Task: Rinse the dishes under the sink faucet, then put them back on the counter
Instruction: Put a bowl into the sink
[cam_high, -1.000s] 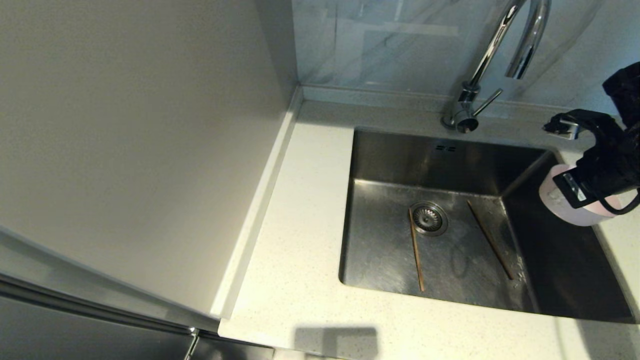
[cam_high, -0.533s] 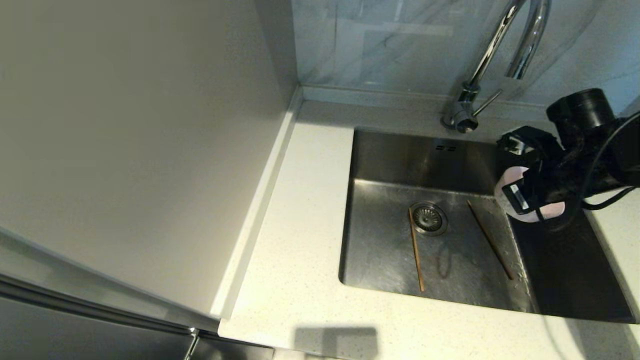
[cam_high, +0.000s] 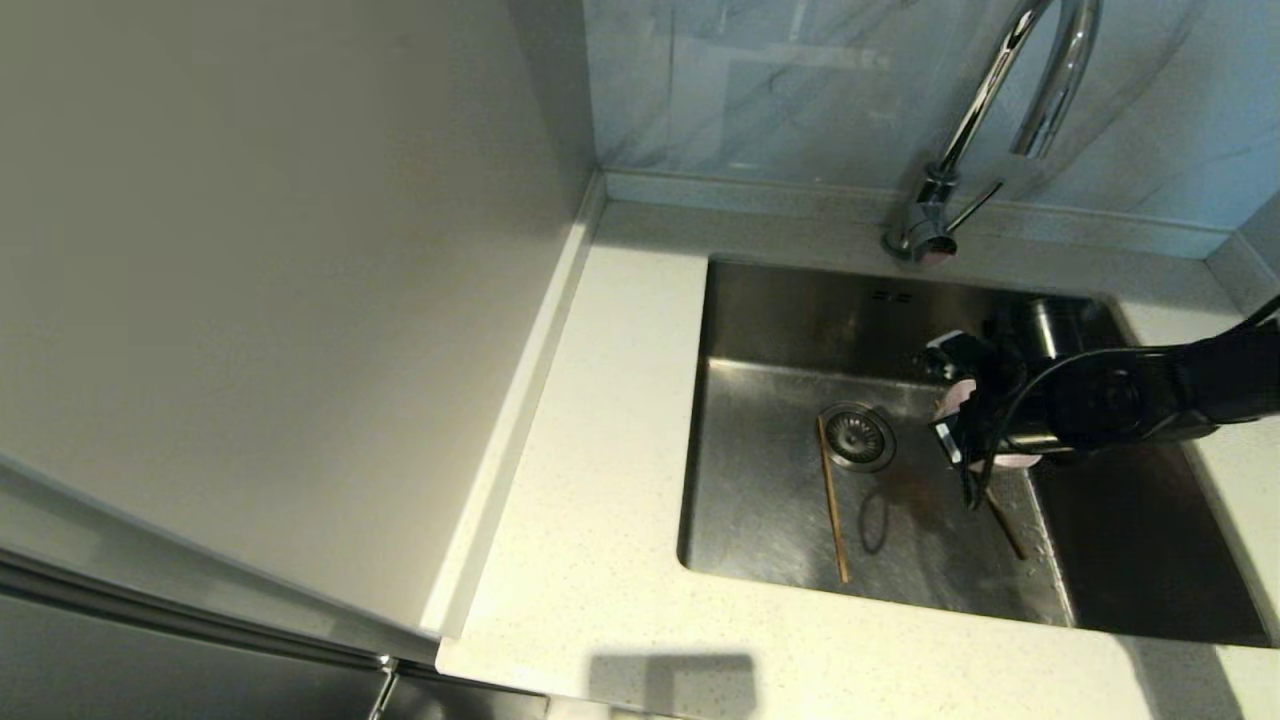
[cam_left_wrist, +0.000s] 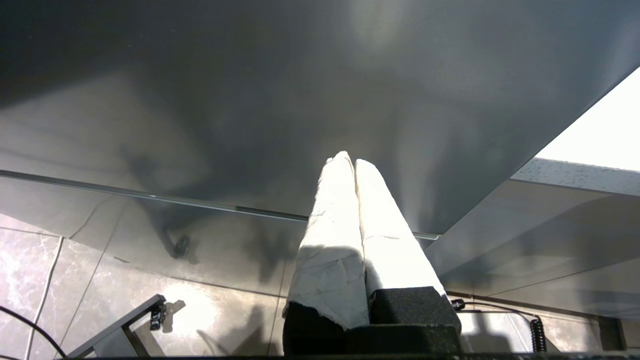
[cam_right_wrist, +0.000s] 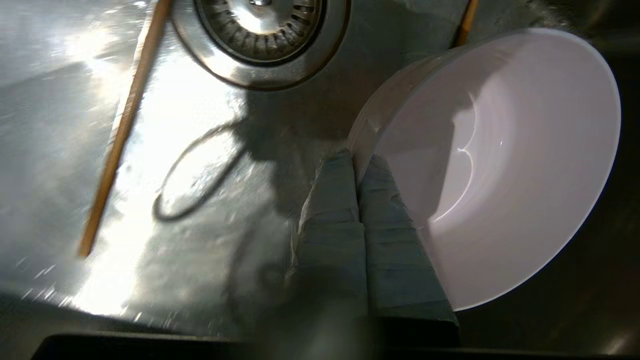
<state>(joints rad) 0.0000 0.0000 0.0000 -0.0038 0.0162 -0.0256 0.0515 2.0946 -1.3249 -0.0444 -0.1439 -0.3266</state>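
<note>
The pale pink bowl was held tipped on its side inside the sink, its rim pinched between the closed fingers of the right gripper — one finger lay outside the wall, the other inside the hollow. That grip was shown plainly only in the right wrist view; in the head view the bowl was almost wholly hidden behind the dark gripper, with no more than slivers of pink seen at its edges. The bowl was carried above the basin floor, just beside the round drain strainer and below the faucet, whose spout was cut off by the top of the head view. No water was seen running. Two chopsticks were seen lying flat on the sink floor: one chopstick touched the strainer's left edge, and the other chopstick lay partly covered by the gripper. In the right wrist view, only a short end of that second stick was seen past the bowl's rim. The speckled counter was seen around the sink. The left gripper was found only in its own wrist view — parked, fingers pressed together on nothing, against a dark panel and above a tiled floor.
</note>
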